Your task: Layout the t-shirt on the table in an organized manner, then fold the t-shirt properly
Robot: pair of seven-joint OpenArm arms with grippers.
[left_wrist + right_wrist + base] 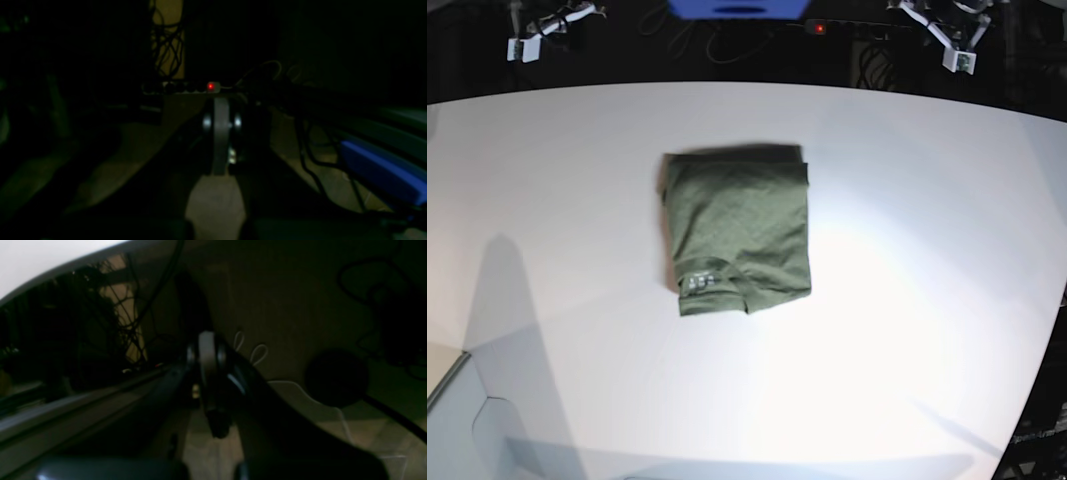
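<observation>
The olive-green t-shirt lies folded into a neat rectangle in the middle of the white table, its pale neck label facing up near the front left corner. Both arms hang back beyond the table's far edge, away from the shirt. My left gripper is shut with nothing in it, seen over dark floor. My right gripper is also shut and empty, beyond the table edge. In the base view, white arm parts show at the top right and top left.
A power strip with a red light lies on the floor behind the table, also seen in the base view. A blue object sits to the right of the left gripper. Cables hang nearby. A dark round base stands on the floor.
</observation>
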